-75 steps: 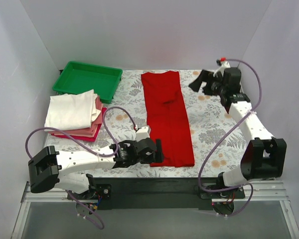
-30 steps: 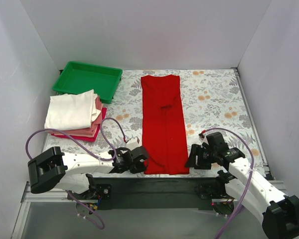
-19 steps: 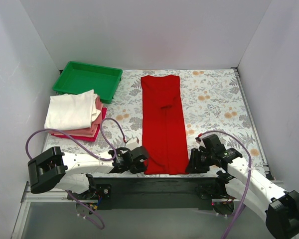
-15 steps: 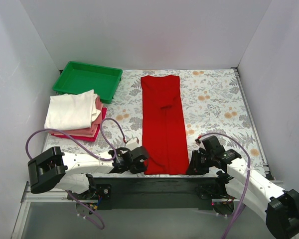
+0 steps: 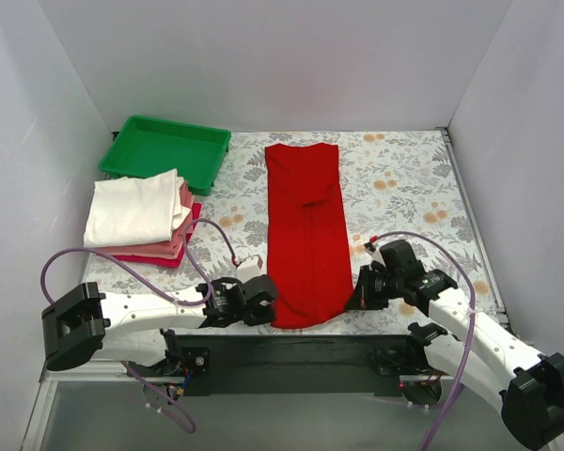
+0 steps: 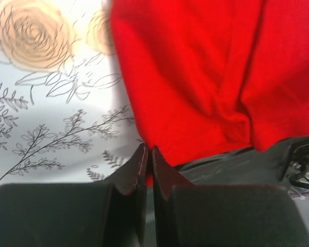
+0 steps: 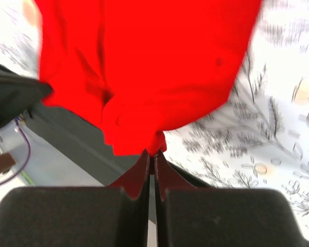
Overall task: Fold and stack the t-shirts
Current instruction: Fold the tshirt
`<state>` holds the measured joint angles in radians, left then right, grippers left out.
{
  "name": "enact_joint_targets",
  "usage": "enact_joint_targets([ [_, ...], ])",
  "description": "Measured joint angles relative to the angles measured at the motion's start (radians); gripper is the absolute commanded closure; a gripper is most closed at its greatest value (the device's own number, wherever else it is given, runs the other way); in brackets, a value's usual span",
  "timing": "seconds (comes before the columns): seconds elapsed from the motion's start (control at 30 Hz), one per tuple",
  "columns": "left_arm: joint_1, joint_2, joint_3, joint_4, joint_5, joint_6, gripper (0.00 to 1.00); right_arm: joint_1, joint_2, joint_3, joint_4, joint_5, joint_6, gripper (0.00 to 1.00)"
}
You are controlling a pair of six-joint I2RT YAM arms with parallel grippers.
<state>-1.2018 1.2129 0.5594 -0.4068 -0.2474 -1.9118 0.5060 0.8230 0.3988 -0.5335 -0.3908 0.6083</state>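
Risk of slip: the left gripper (image 5: pixel 269 304) and the right gripper (image 5: pixel 355 293) each hold only a small bit of hem at the very tips. The cloth can pull out when the arms rise, and then one corner drops.
Risk of skew: if one arm goes sooner or farther than the other, the fold comes out slanted.
Risk of layers: the red shirt (image 5: pixel 307 230) looks folded lengthwise already. A pinch may catch only the upper layer, and the wrist views do not show how many are caught.
Left gripper: jaws pressed together on the near left corner of the shirt, a sliver of red between them.
Right gripper: jaws pressed together on the near right corner, cloth bunched just beyond the tips.
Red shirt: a long strip in the middle of the cover (image 5: pixel 409 193), running near to far, its near hem between the two grippers at the table edge.
Stack (image 5: pixel 139 214): folded shirts, cream on top, far left of the left gripper, beside the tray (image 5: pixel 164 150).
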Motion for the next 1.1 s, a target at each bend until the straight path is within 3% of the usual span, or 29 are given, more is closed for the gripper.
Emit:
enact_joint_targets([
  [0.2,0.042,0.013,0.103,-0.013,-0.061,0.068,1.00,0.000,0.079,0.157,0.028,0.090,-0.037,0.99],
  [0.57,0.310,0.208,0.328,0.060,-0.101,0.251,1.00,-0.012,0.329,0.384,0.090,0.227,-0.109,0.99],
  [0.8,0.410,0.371,0.488,0.105,-0.100,0.356,1.00,-0.060,0.516,0.548,0.148,0.257,-0.153,0.99],
  [1.1,0.544,0.511,0.584,0.150,-0.050,0.439,1.00,-0.139,0.735,0.714,0.179,0.235,-0.190,0.99],
])
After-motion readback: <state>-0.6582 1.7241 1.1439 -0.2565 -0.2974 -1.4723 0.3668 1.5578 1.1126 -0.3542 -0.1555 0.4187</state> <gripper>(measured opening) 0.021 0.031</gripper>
